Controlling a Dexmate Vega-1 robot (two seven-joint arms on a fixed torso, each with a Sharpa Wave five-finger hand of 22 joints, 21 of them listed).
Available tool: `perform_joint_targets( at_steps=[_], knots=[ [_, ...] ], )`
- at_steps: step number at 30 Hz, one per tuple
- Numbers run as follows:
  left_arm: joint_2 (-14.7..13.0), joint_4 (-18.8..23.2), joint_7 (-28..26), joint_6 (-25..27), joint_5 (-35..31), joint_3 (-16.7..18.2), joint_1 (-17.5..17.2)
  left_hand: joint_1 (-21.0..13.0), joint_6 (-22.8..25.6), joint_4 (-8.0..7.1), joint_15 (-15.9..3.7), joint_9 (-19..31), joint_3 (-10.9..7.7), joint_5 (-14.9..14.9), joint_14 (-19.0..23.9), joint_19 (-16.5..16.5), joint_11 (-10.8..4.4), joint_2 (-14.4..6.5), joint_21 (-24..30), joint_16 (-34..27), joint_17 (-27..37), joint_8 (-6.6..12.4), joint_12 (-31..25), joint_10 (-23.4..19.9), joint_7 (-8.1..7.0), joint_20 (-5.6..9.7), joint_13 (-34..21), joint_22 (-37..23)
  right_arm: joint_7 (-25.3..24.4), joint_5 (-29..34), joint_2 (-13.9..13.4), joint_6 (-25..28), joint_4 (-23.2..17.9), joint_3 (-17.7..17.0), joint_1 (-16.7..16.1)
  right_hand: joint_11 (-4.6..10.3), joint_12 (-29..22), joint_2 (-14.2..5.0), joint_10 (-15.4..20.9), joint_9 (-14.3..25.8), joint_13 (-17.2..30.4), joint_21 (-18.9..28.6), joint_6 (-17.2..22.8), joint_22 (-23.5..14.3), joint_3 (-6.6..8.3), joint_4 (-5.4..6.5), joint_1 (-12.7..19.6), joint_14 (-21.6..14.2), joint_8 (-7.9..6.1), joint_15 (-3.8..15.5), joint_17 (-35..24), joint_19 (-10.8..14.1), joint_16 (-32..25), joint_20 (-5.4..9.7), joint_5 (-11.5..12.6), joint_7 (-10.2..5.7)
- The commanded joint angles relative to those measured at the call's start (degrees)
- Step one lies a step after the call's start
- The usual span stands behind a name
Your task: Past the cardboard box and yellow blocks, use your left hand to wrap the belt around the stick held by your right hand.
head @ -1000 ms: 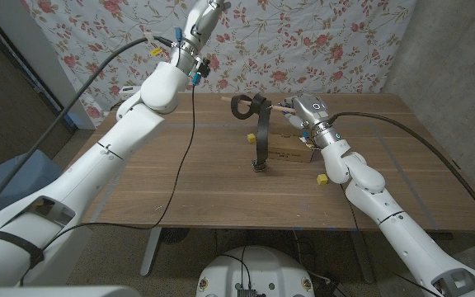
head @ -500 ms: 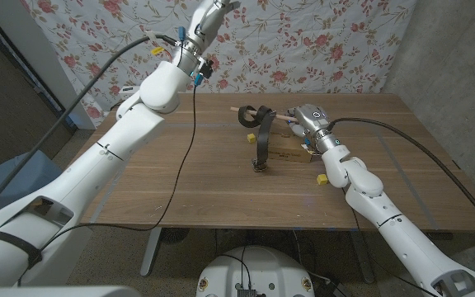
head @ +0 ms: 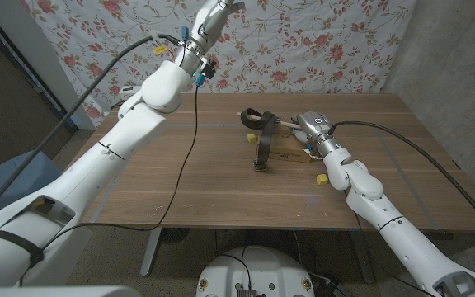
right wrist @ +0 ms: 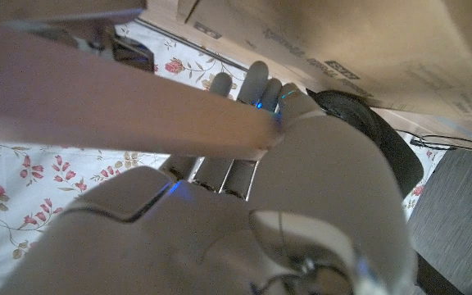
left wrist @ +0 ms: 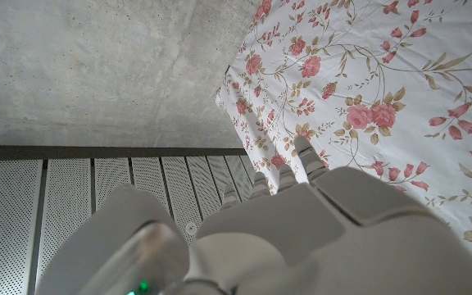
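the left hand [head: 218, 8] is raised at about 11 o'clock, well apart from the belt [head: 261, 136]; i cannot tell how its fingers stand. the belt hangs on the stick [head: 258, 115], long axis pointing 9 o'clock. the right hand [head: 308, 128] fingers are clamped on it, beside the box [head: 291, 150].

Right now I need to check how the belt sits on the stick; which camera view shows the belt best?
The head view: the belt loops over the stick held by the right hand and hangs to the table. The right wrist view gives a blurred close-up of the stick; I cannot make out the belt there. The left wrist view faces the wall.
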State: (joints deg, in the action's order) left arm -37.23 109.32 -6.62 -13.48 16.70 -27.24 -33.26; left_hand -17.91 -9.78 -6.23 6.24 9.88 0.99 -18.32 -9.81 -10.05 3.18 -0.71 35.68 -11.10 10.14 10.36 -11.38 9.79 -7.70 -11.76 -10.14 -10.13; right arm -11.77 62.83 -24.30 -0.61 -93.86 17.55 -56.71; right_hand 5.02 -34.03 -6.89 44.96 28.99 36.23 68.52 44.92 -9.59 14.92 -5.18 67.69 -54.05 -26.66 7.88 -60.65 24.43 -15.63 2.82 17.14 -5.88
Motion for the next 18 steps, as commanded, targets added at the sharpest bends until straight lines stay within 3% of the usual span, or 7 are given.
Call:
perform_joint_targets(
  at_steps=[1,6,8,10,14,15,18],
  knots=[
    [0.22,0.18,0.22,0.55,0.04,-0.12,0.14,-0.57,-6.17,0.18,0.32,0.04,0.08,-0.34,-6.83,-8.95,0.61,-0.15,-0.36,0.18,-0.02,-0.10,0.16,7.67,0.50,0.11,-0.18,-0.02,2.30,1.48,-0.21,3.36,-1.31,-0.17,-0.97,-0.64,2.32,-0.18,-2.63,-1.95,-2.79,-1.62,-2.56,0.01,-0.81,1.75,-2.55,2.05,2.72,4.00,5.09,-0.19,3.99,6.10,-0.56,1.00],
    [-0.18,0.93,-0.02,0.88,-0.19,0.11,-0.21,-0.65,-6.26,0.22,0.36,0.04,0.13,-0.38,-6.82,-8.95,0.79,-0.19,-0.50,0.19,-0.02,-0.10,0.18,7.74,0.65,0.14,-0.18,-0.03,9.38,-5.63,-1.56,0.41,-2.90,-2.48,-0.92,-4.04,6.09,5.24,-6.67,-5.79,-6.53,-4.78,-6.25,0.26,-4.37,4.72,-11.63,7.02,7.50,1.56,11.56,2.08,5.58,2.66,-0.33,3.22],
    [-0.34,1.13,-0.01,0.95,-0.21,0.18,-0.33,-0.70,-6.28,0.24,0.42,0.04,0.14,-0.40,-6.85,-8.93,0.81,-0.21,-0.55,0.21,-0.02,-0.10,0.18,7.76,0.68,0.13,-0.19,-0.04,13.02,-10.18,-1.92,-1.01,-3.10,-3.62,-0.61,-7.15,9.98,6.24,-13.31,-7.86,-8.70,-9.99,-12.58,0.10,-4.81,6.48,-17.37,14.80,12.24,-2.54,15.06,-2.31,5.75,-2.18,-2.78,5.68],
    [-0.37,1.26,-0.06,0.99,-0.11,0.24,-0.45,-0.75,-6.39,0.27,0.46,0.04,0.15,-0.42,-6.85,-8.94,0.92,-0.23,-0.62,0.22,-0.02,-0.13,0.20,7.83,0.69,0.14,-0.19,-0.05,12.32,-9.98,-2.07,-0.66,-3.52,-3.65,-0.84,-8.06,12.07,6.21,-17.39,-8.95,-9.73,-12.78,-17.89,-0.02,-4.01,6.29,-19.10,20.14,15.21,-4.19,16.98,-4.58,5.58,-3.84,-4.85,6.10],
    [-0.73,1.77,-0.23,1.05,-0.23,0.43,-0.86,-0.88,-6.50,0.33,0.54,0.05,0.18,-0.46,-6.88,-8.91,1.21,-0.30,-0.76,0.25,-0.02,-0.13,0.24,7.95,0.73,0.11,-0.20,-0.07,10.97,-10.34,-2.10,-0.48,-4.55,-3.92,-1.62,-7.69,13.14,9.00,-20.28,-10.16,-10.93,-16.45,-20.97,-0.26,-8.58,11.22,-32.18,24.01,15.78,-4.39,19.04,-6.32,4.80,-5.49,-5.10,6.75],
    [-0.79,1.90,-0.39,1.05,-0.39,0.48,-0.97,-0.92,-6.53,0.35,0.54,0.05,0.18,-0.47,-6.94,-8.92,1.24,-0.31,-0.80,0.28,-0.02,-0.13,0.29,8.11,0.81,0.11,-0.20,-0.07,11.42,-11.59,-2.10,-0.91,-4.59,-4.23,-1.67,-7.81,13.62,11.12,-21.78,-10.64,-11.43,-17.87,-22.41,-0.31,-11.58,13.20,-38.06,25.93,15.90,-4.84,19.91,-6.61,4.85,-5.48,-3.77,6.59],
    [-1.03,2.22,-0.39,1.09,-0.30,0.61,-1.17,-1.02,-6.63,0.40,0.59,0.05,0.20,-0.49,-6.91,-8.90,1.30,-0.36,-0.90,0.27,-0.02,-0.14,0.28,8.11,0.94,0.09,-0.20,-0.08,12.80,-17.90,-1.50,-2.86,-3.99,-5.88,-1.81,-10.06,15.35,14.25,-25.10,-11.34,-12.27,-20.47,-24.08,-0.28,-15.80,14.25,-44.42,29.92,15.78,-5.53,21.31,-8.24,5.07,-5.98,-2.30,6.75]
  ],
)
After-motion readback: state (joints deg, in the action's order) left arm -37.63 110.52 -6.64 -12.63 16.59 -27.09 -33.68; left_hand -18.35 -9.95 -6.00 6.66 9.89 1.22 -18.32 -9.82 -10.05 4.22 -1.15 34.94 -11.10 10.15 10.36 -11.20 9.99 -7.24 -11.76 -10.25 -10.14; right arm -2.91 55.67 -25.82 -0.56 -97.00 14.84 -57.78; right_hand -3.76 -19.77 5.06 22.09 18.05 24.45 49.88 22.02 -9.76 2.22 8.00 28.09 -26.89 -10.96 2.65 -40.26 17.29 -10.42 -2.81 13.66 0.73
